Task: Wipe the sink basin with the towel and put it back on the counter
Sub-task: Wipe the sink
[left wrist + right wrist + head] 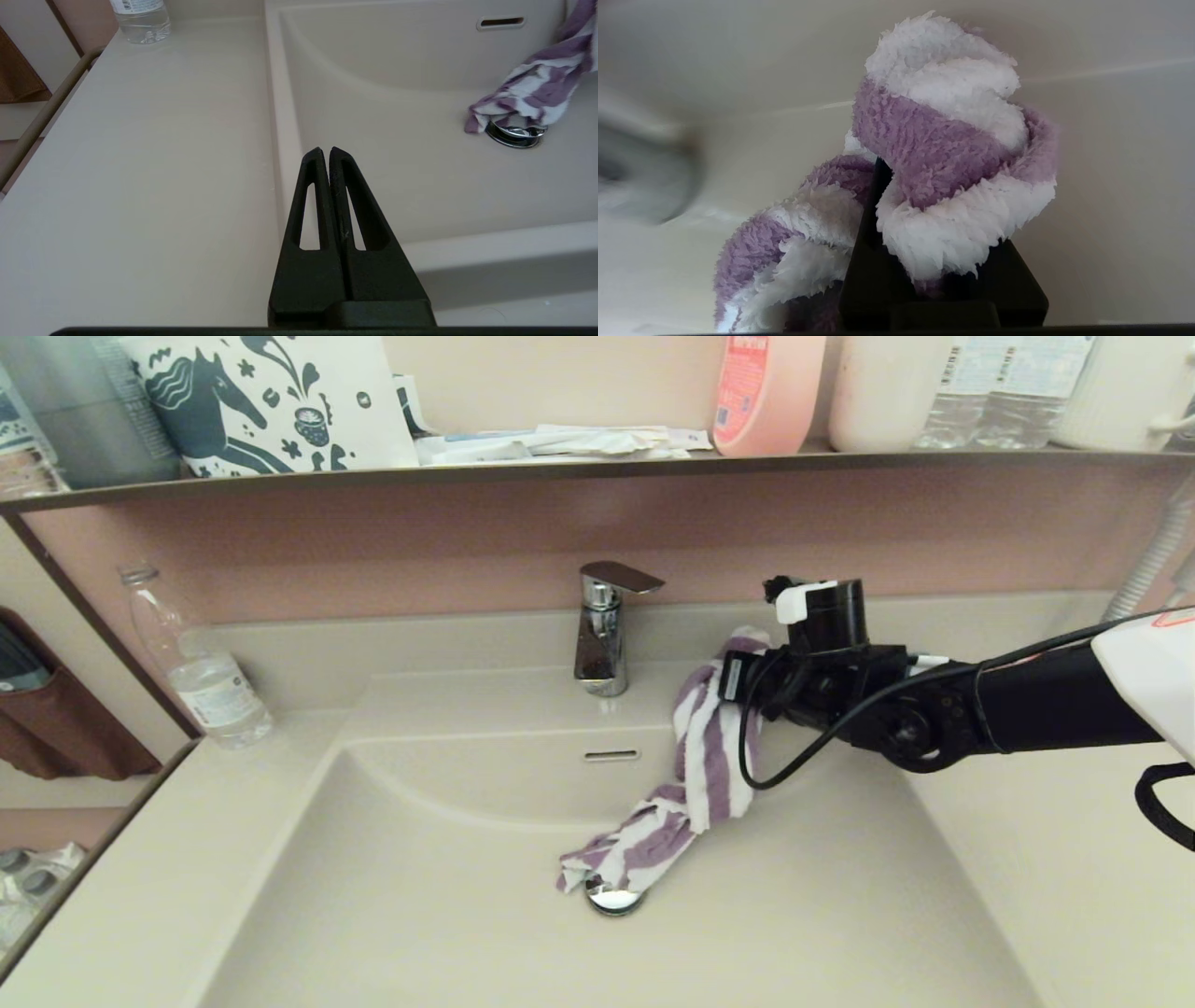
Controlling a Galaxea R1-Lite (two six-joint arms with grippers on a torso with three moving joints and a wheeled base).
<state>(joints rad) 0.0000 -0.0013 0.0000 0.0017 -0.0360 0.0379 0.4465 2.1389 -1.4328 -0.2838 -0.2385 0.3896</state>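
Observation:
The purple and white striped towel (705, 756) hangs from my right gripper (739, 677) over the back right of the sink basin (448, 896). Its lower end lies on the basin floor, draped over the chrome drain plug (613, 899). In the right wrist view the towel (943, 140) bunches around the gripper (920, 186), which is shut on it, and one finger is hidden by the pile. My left gripper (325, 150) is shut and empty. It hovers over the sink's left rim beside the counter (140, 163), and it is out of the head view.
A chrome faucet (602, 630) stands behind the basin, above the overflow slot (611, 755). A water bottle (201, 663) stands at the counter's back left. The dark-edged upper shelf (560, 469) carries bottles and papers. The counter (1074, 859) stretches right of the basin under my right arm.

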